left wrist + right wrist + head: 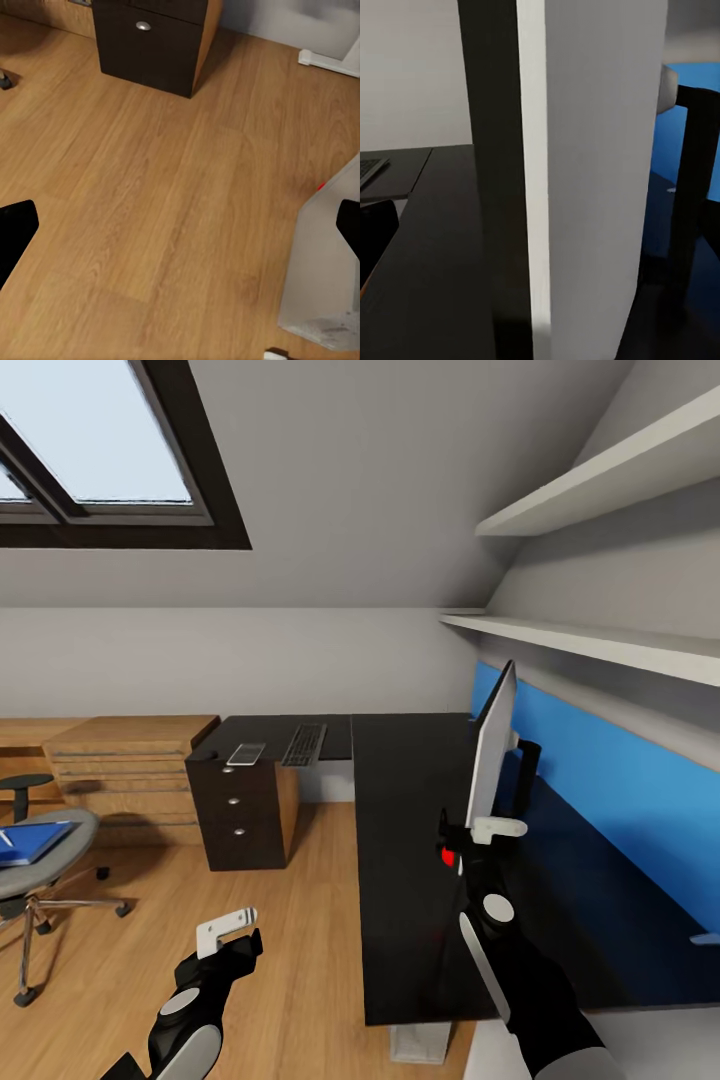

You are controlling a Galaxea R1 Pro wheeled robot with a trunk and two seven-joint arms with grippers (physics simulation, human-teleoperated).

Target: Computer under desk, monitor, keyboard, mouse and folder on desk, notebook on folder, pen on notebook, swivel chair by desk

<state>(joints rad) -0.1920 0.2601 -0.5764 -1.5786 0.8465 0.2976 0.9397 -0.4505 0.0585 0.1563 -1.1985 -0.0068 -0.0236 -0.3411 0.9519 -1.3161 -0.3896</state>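
Observation:
The monitor (493, 752) stands edge-on above the black desk (400, 860), its red dot (447, 857) low at the near corner. My right gripper (472, 828) is open around the monitor's lower near edge; in the right wrist view the monitor (592, 187) sits between the fingers. The keyboard (305, 745) and a small grey rectangle, apparently the notebook (247, 753), lie on the desk's far wing. At left, the swivel chair (45, 875) carries the blue folder (38, 840). My left gripper (232, 940) hangs open over the floor. A pale grey box, probably the computer (326, 262), stands beside it.
The black three-drawer unit (240, 815) holds up the desk's far wing, with a light-wood chest (130, 765) to its left. A blue wall panel (620, 785) and two white shelves (600, 645) run along the right wall. Wood floor (290, 930) lies between chair and desk.

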